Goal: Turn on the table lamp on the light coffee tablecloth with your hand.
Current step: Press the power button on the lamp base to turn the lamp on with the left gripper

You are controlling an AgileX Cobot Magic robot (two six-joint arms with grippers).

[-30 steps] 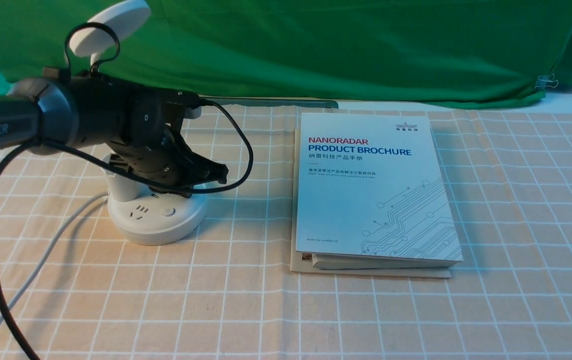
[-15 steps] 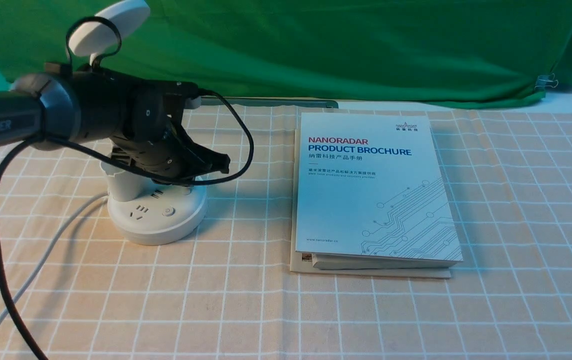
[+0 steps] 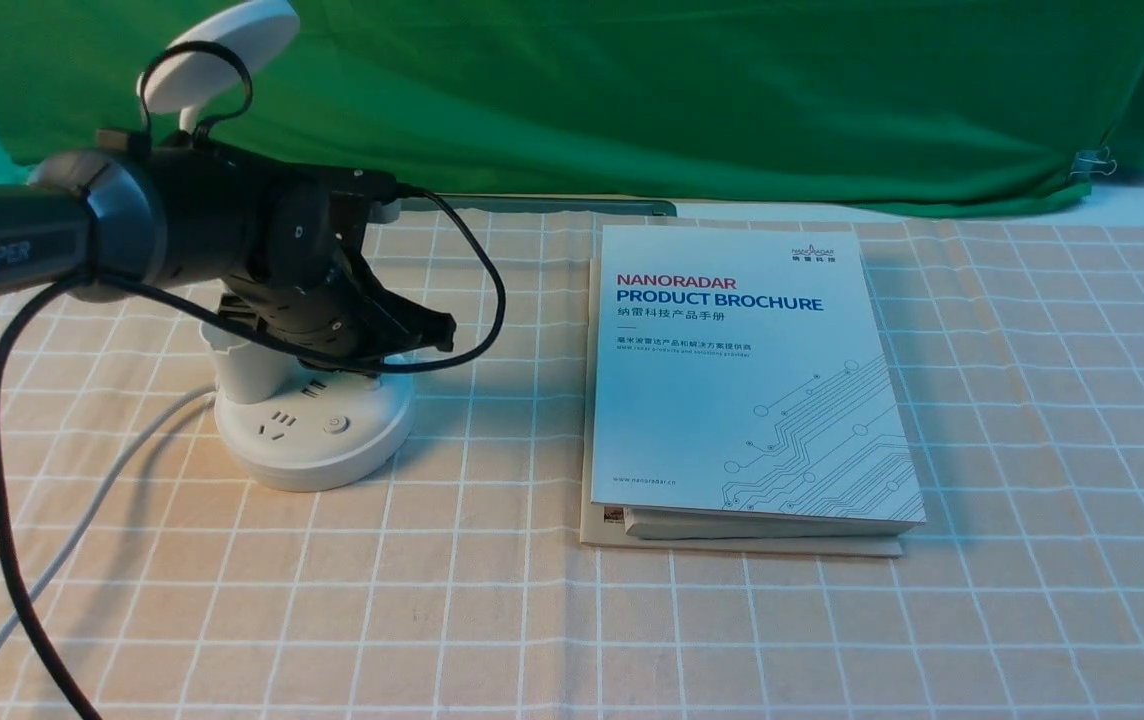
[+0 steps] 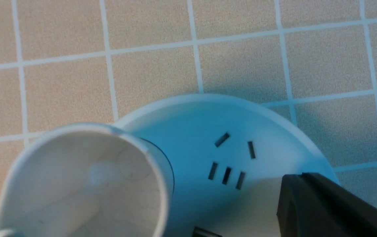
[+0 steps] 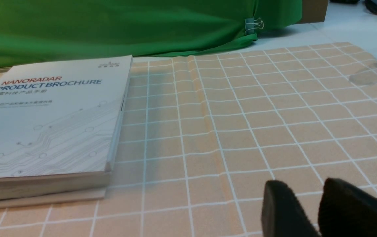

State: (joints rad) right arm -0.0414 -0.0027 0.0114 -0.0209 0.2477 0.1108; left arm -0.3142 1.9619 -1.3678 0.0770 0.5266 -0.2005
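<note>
- Left gripper (image 4: 302, 179) is closed, its dark fingers together over the lamp's base; whether they touch it, I cannot tell.
- White cord (image 3: 82, 525) runs along the light coffee tablecloth (image 3: 492, 620) from the lamp's base.
- White table lamp (image 3: 317, 455) stands at the left of the cloth, its disc head tilted before the green backdrop (image 3: 712, 100).
- Pen cup (image 4: 86, 184) rises from the base, open, its pale inner wall showing.
- Black left arm (image 3: 202, 220) and looping cable (image 3: 497, 290) cover the lamp's neck and part of its base.
- White brochure (image 3: 752, 400) lies near mid-cloth on other books or booklets.
- Binder clip (image 3: 1092, 163) grips the backdrop's lower edge, farther right.
- Right gripper (image 5: 304, 182) has its blurred fingers slightly apart, cloth visible between them.
</note>
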